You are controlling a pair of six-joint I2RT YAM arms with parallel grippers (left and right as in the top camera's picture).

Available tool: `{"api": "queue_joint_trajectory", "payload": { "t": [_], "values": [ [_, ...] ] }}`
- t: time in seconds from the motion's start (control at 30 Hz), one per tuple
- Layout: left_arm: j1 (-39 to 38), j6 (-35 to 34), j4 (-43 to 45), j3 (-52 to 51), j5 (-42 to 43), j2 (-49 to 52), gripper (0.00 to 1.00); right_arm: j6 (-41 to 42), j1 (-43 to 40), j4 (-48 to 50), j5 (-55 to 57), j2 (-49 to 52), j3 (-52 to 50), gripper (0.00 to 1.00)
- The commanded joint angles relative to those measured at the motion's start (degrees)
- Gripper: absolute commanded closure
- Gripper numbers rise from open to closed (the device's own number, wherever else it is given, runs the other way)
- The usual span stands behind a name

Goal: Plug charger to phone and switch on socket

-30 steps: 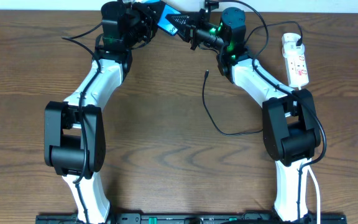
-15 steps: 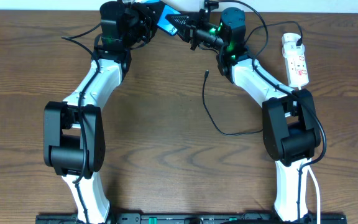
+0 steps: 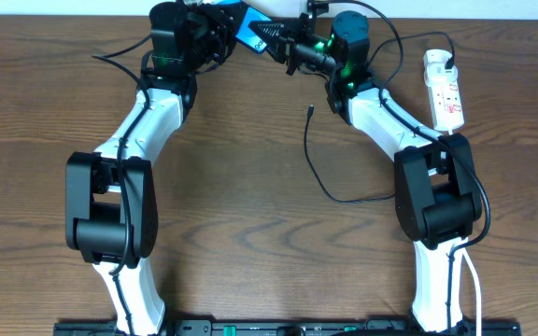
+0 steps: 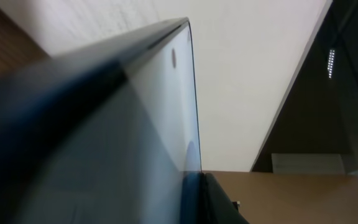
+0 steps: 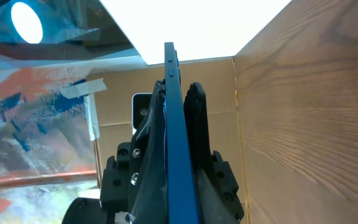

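Nothing has moved: the phone (image 3: 247,28) sits raised at top centre, left jaws and right jaws both apparently clamped on it, so the right should probably let go and fetch the charger (image 3: 308,149) tip from the desk (image 3: 250,243).

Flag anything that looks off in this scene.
The phone is held up flat between the left gripper and right gripper at the far side of the table, while the charger tip lies loose on it, in neither's jaws.
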Motion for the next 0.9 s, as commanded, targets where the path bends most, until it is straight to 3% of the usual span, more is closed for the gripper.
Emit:
{"api": "queue_joint_trajectory", "payload": {
  "t": [0.0,0.87],
  "values": [
    [1.07,3.08,2.03,0.85,0.76,-0.52,0.93,-3.1,-1.27,-0.07,-0.04,-1.2,0.59,0.99],
    [1.07,3.08,2.03,0.85,0.76,-0.52,0.93,-3.63,-1.27,-0.13,-0.04,-1.2,0.59,0.99]
  ]
}}
